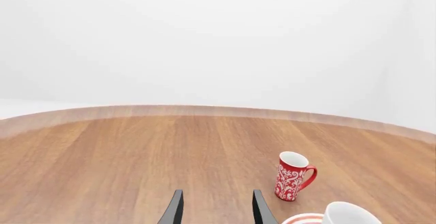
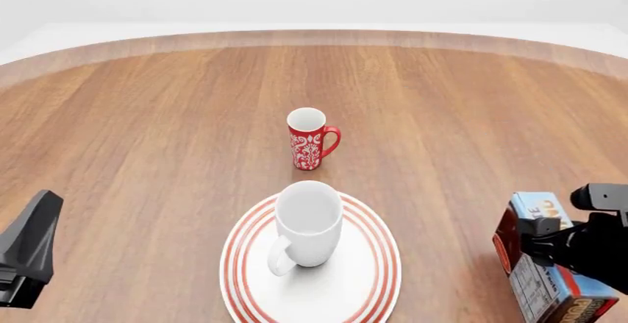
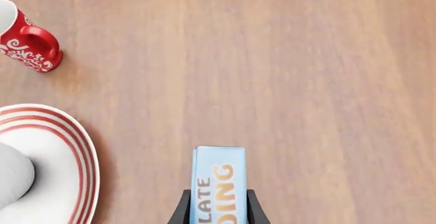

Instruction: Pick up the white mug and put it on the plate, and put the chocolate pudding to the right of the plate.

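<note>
White mug (image 2: pixel 309 222) is sitting upright on plate (image 2: pixel 378 264). Right gripper (image 3: pixel 216 211) is pinching chocolate pudding (image 3: pixel 218 178) right of plate. Left gripper (image 1: pixel 216 208) jaws are spread, holding nothing.

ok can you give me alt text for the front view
A white mug stands upright on a red-ringed plate on a wooden table. To the plate's right, the right gripper holds the chocolate pudding; a red mug stands beyond the plate.

White mug (image 2: pixel 309 220) on plate (image 2: pixel 373 279); red mug (image 2: pixel 309 140) behind; chocolate pudding (image 2: pixel 545 282) to plate's right.
</note>
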